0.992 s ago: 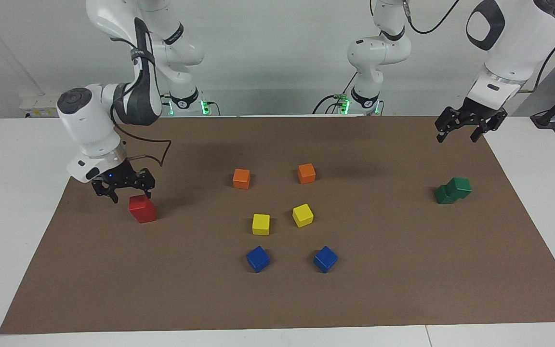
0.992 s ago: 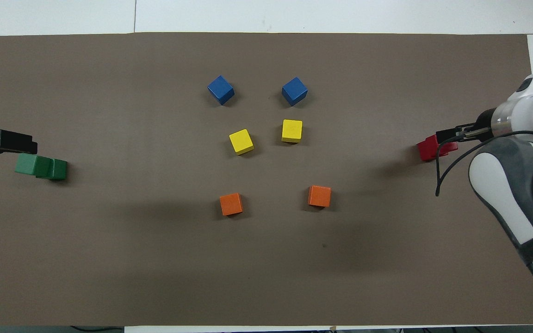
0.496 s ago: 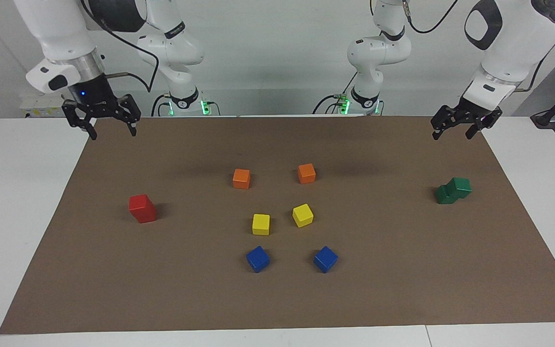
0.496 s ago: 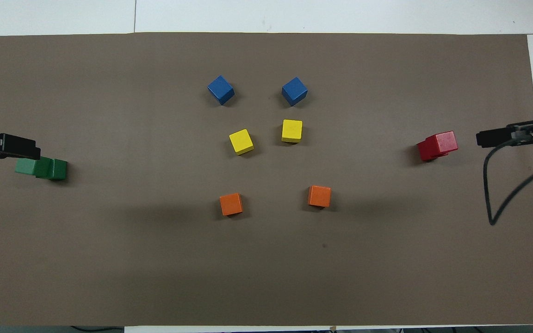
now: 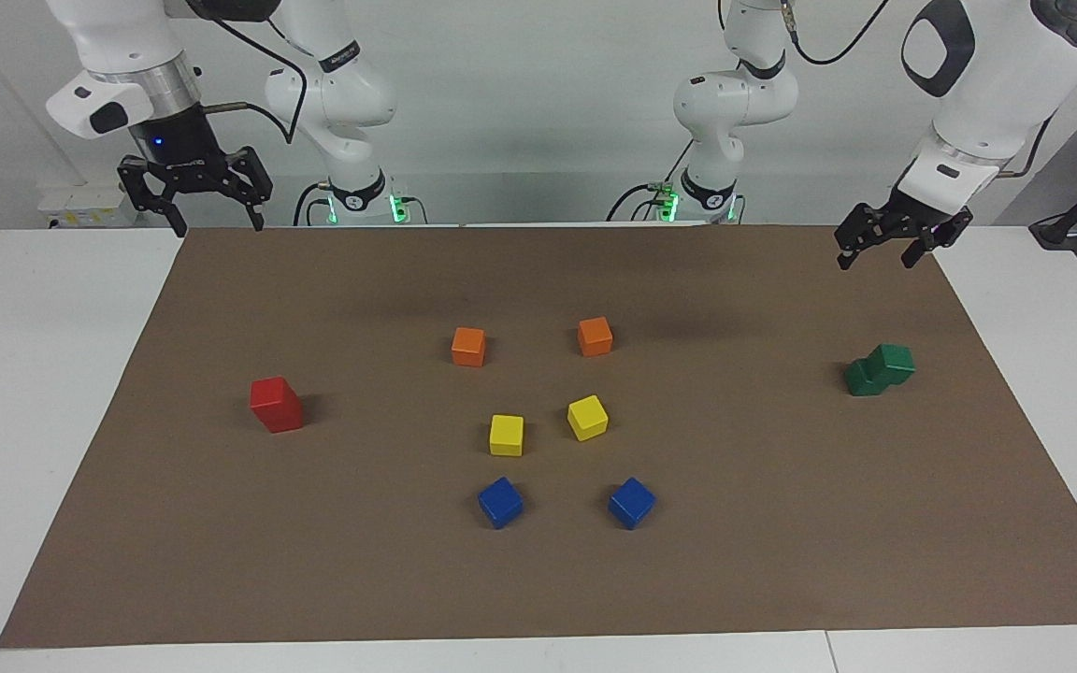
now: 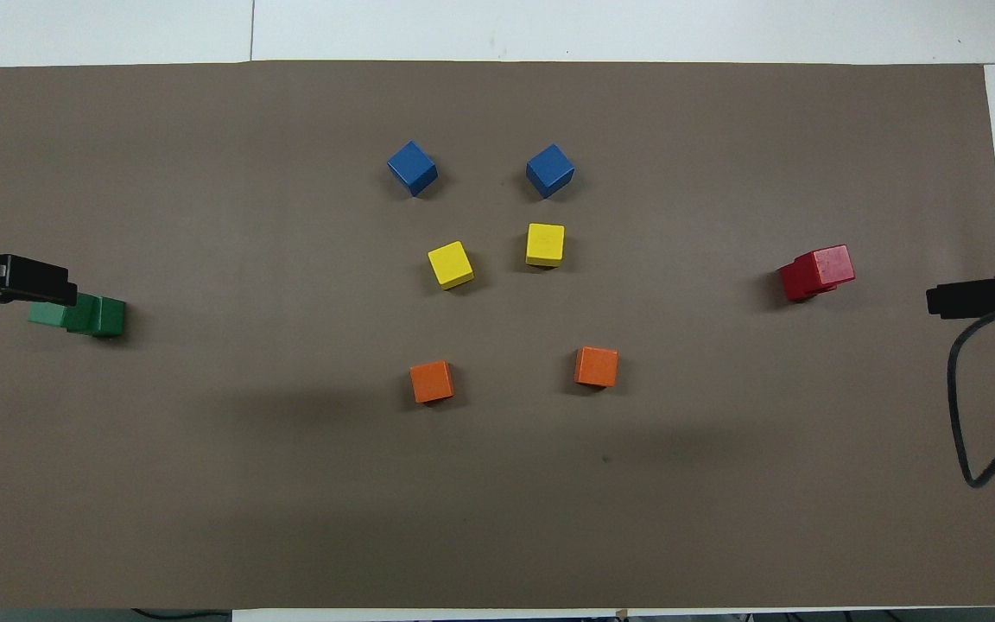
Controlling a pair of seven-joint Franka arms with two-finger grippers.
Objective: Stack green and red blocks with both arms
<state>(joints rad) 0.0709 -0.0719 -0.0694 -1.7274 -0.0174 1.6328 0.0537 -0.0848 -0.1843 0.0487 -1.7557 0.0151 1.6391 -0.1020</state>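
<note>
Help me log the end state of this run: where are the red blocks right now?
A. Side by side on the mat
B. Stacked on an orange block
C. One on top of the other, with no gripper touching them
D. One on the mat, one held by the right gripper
C: the red blocks stand stacked on the brown mat, while the open right gripper hangs high, clear of them.

On a plain dull-brown mat [image 5: 538,579] over a white table [image 5: 24,393], the cubes come in pairs by colour. Two bright red blocks [image 5: 276,404] sit stacked toward the right arm's edge, two dark green blocks [image 5: 881,369] toward the left arm's edge. Mid-mat lie two orange cubes [image 5: 468,346], two yellow cubes [image 5: 506,435] and two blue cubes [image 5: 500,502]. The arms are white; the right gripper [image 5: 212,222] and left gripper [image 5: 878,256] are black.
</note>
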